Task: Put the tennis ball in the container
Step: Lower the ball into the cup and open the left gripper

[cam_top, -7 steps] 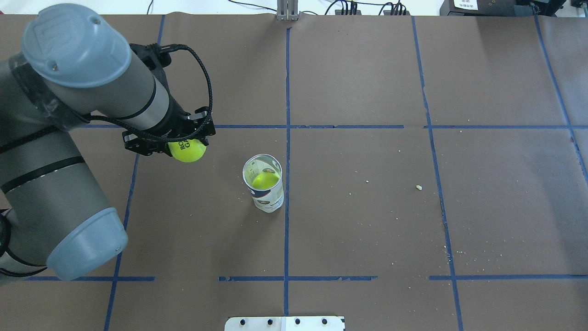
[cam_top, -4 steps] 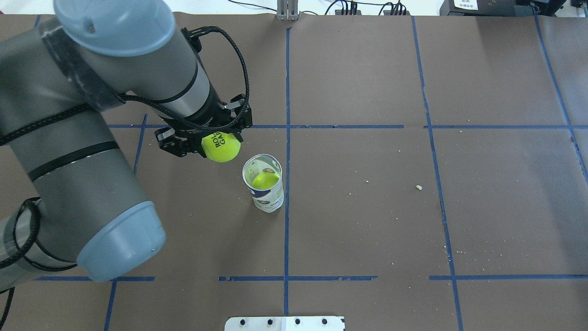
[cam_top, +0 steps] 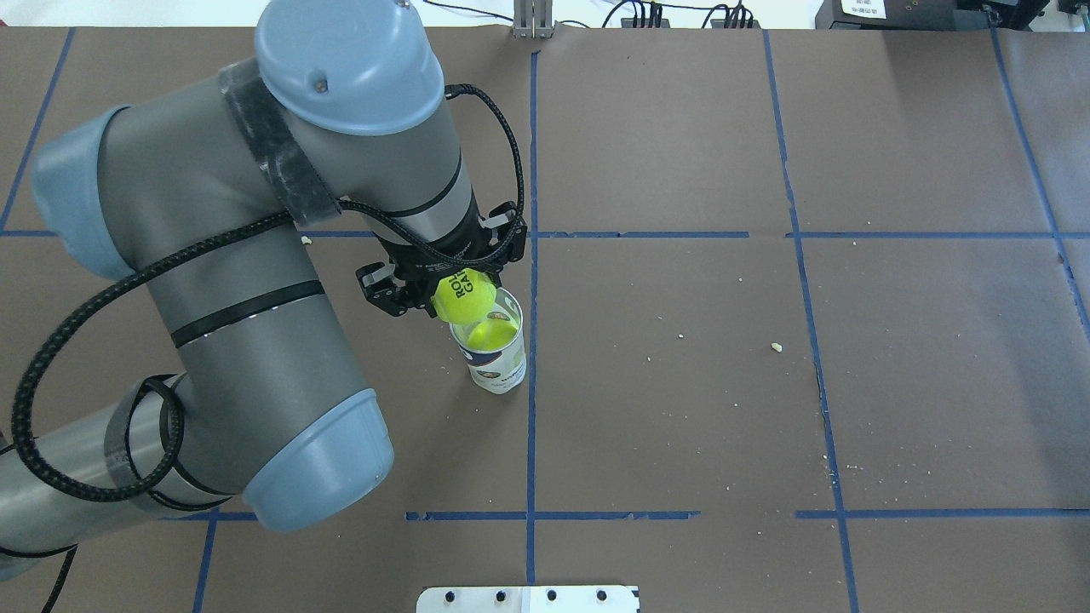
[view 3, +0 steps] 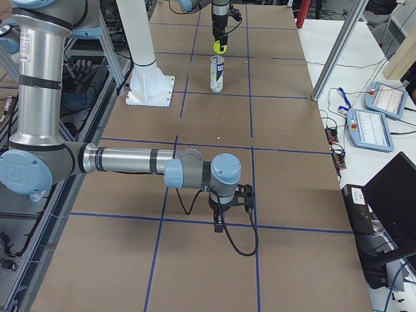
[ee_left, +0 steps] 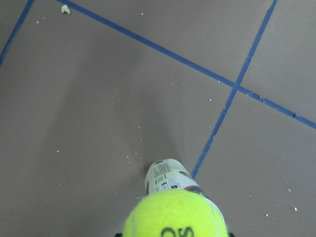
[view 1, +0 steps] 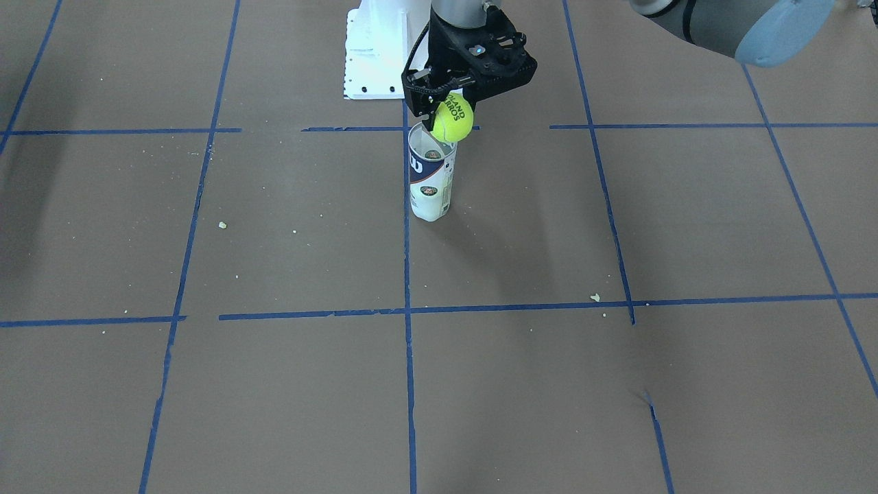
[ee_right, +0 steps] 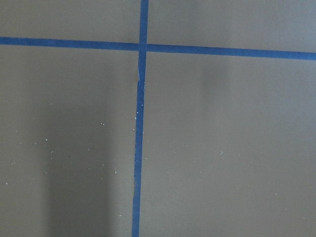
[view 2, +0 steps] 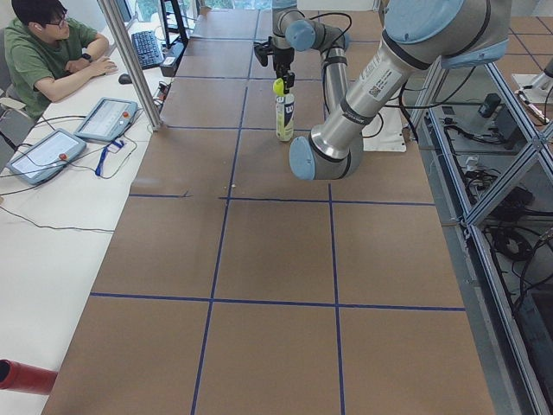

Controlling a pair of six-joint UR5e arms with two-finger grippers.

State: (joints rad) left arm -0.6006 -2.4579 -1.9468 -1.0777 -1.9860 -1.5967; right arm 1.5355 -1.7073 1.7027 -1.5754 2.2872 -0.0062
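The left gripper hangs with fingers clamped on the tennis ball just above the container rim — centring and release, I'd say, are what's left.

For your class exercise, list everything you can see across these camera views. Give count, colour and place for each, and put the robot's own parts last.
tennis ball: one, yellow-green, held just above the container's mouth.
second ball: one, yellow-green, inside the container.
container: one, clear with navy and white label, upright beside a tape line.
table: one, brown covering, blue tape grid.
base plate: one, white, at the robot's edge of the table.
operator: one, green shirt, seated at a side desk.
left gripper: black, shut on the tennis ball.
right gripper: black, low over the table; open or shut cannot be told.
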